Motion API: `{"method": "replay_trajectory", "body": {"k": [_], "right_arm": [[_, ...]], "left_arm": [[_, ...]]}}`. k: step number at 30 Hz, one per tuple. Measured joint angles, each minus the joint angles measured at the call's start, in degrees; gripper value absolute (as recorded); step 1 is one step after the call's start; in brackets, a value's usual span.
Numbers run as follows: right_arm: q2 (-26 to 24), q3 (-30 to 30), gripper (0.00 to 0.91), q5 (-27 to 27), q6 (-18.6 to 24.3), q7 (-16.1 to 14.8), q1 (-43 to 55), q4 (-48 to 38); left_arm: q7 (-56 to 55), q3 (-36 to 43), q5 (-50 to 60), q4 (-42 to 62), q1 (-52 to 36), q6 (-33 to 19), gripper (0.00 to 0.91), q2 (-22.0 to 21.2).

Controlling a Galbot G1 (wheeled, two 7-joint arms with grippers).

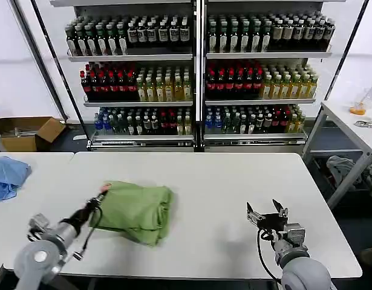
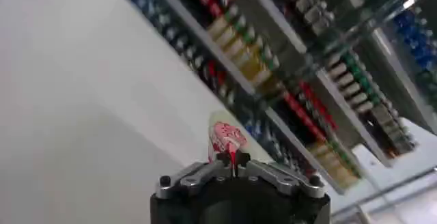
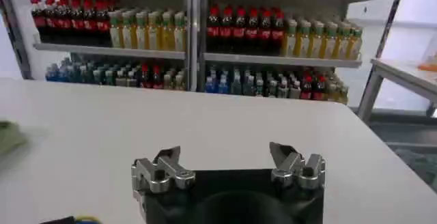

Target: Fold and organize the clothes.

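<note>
The light green shirt [image 1: 137, 210] lies in a folded bundle on the white table [image 1: 222, 181], left of the middle. My left gripper [image 1: 101, 197] is at the bundle's left edge, shut on the cloth. In the left wrist view the left gripper [image 2: 232, 157] pinches the shirt's red-and-white printed patch [image 2: 227, 138] between closed tips. My right gripper [image 1: 267, 213] hovers open over bare table to the right, well apart from the shirt. The right wrist view shows the right gripper [image 3: 225, 156] with its fingers [image 3: 169, 158] spread wide and nothing between them, and a sliver of green shirt [image 3: 8, 136] far off.
A light blue cloth [image 1: 7, 175] lies at the table's far left. Shelves of bottles [image 1: 198, 72] stand behind the table. A cardboard box [image 1: 25, 132] sits on the floor at back left, and another white table [image 1: 355, 124] stands at right.
</note>
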Motion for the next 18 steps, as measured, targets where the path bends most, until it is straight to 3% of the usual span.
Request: {"method": "replay_trajectory", "body": {"k": [10, 18], "right_arm": [[0.2, -0.1, 0.907, 0.2, -0.1, 0.1, -0.1, 1.2], [0.4, 0.3, 0.907, -0.2, -0.1, 0.1, -1.1, 2.0]], "left_arm": [[1.8, -7.9, 10.4, -3.9, -1.4, 1.7, 0.020, 9.4], [2.8, 2.4, 28.8, -6.9, -1.4, 1.6, 0.020, 9.7]]}}
